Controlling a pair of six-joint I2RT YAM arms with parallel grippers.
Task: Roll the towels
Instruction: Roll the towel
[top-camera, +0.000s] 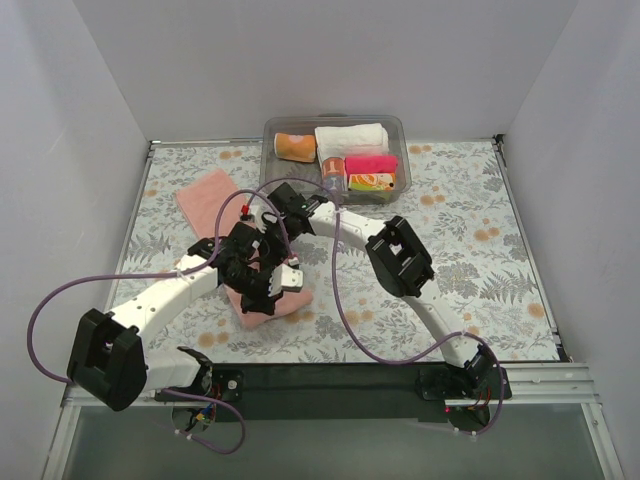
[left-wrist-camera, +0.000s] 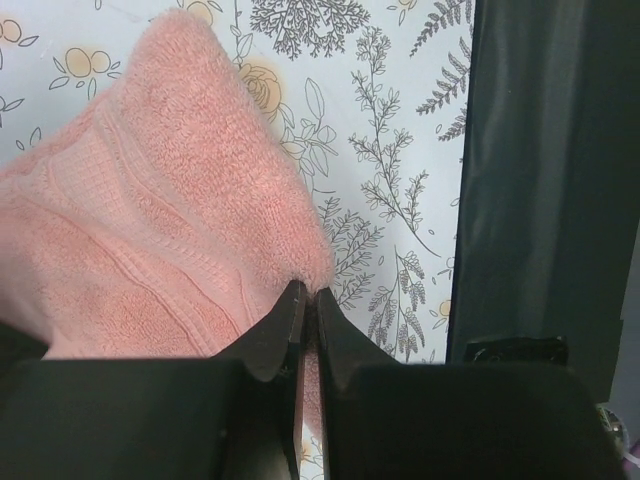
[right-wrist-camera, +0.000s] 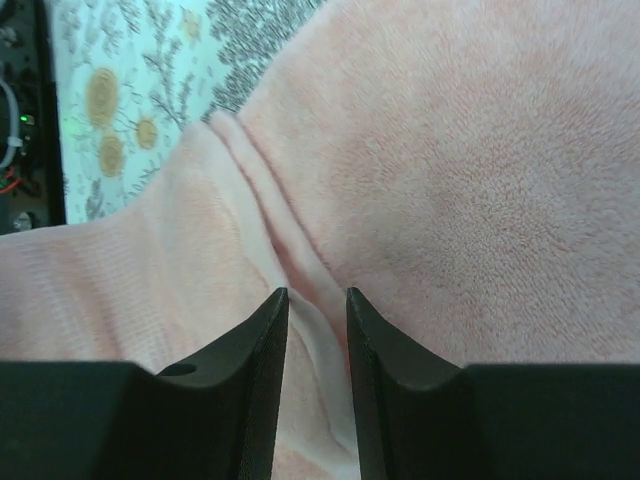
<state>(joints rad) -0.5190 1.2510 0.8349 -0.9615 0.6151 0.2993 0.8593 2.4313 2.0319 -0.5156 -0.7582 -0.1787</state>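
Looks mid-roll on the pink towel (top-camera: 212, 197) by the table's (top-camera: 470, 250) left edge, left claw (left-wrist-camera: 308, 300) pinched on its hem, right claw (right-wrist-camera: 317, 300) closing on a fold; needs both turning over together next.

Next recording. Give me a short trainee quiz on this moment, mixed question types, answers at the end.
1. True or false: the left hand is pinched onto an edge of the pink towel.
2. Where is the white rolled towel? A: in the clear bin at the back of the table. B: on the table's near edge. C: draped over an arm.
3. Fill the blank: the right hand straddles a raised ___ of the pink towel.

Key: 1 true. 2 A. 3 fold.
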